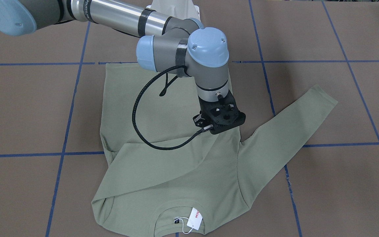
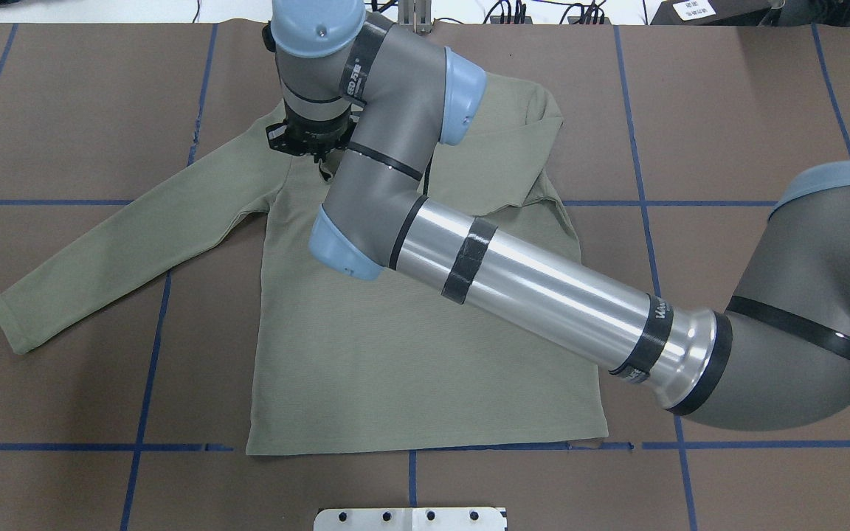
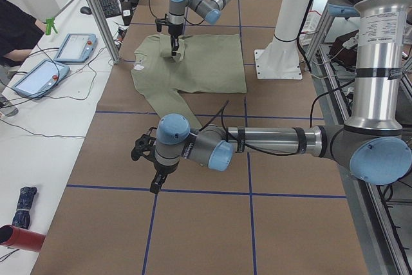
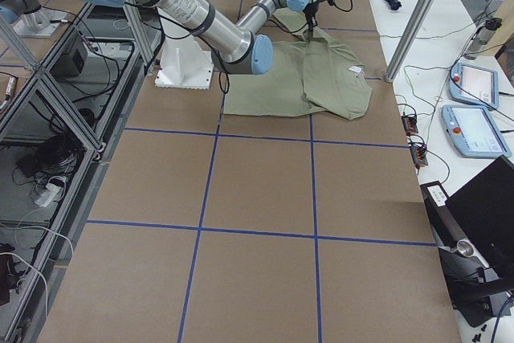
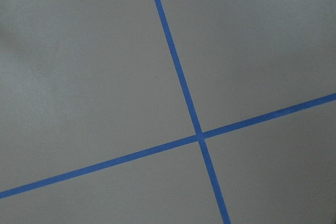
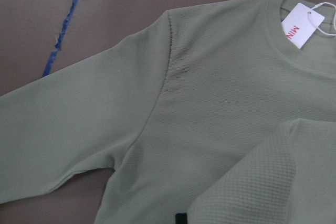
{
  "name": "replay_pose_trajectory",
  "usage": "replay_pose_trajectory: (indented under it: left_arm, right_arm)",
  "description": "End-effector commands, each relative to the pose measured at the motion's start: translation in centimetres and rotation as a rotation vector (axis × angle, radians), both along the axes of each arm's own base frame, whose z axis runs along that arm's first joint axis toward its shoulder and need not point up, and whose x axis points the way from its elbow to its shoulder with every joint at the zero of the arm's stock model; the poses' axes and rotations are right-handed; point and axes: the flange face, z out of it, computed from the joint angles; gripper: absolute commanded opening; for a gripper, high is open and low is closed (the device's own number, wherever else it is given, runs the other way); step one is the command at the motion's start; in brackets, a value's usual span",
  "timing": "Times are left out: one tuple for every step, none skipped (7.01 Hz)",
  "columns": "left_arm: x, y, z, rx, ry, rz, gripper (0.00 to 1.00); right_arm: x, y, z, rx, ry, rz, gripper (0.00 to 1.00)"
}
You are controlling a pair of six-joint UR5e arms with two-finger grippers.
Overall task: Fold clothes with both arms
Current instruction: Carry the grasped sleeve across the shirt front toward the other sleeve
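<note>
Brown table (image 1: 324,33): one green shirt (image 1: 176,171), one white tag (image 1: 196,218)

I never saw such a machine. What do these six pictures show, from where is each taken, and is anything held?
These are two robot arms at a brown table marked with blue tape lines. Two pictures look down on the table, one from behind the robot and one facing it; two are taken from the table's ends; two come from cameras on the wrists. A green long-sleeved shirt lies flat, with a white hang tag at its neck. One sleeve is folded across the body; the other sleeve lies stretched out. The right gripper stands over the end of the folded sleeve, and it holds the cloth. The left gripper hangs over bare table away from the shirt; I see nothing in it.
</note>
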Motion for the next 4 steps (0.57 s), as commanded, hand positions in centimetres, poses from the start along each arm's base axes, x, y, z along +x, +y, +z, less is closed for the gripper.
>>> replay_pose_trajectory:
  left_arm:
    - [0.0,0.0,0.1,-0.003,0.0,0.0,1.0]
    - [0.0,0.0,0.3,-0.006,0.0,0.0,1.0]
    - [0.0,0.0,0.3,-0.007,0.0,-0.001,1.0]
    - [0.0,0.1,0.5,-0.01,0.0,0.0,1.0]
  right_arm:
    - [-3.4,4.3,-1.5,0.001,-0.083,0.03,0.0]
    - [-3.8,4.7,-1.2,0.002,-0.08,0.033,0.0]
    - [-4.1,4.6,0.1,-0.004,-0.065,0.036,0.0]
    - [-4.6,4.3,1.5,-0.012,-0.043,0.036,0.0]
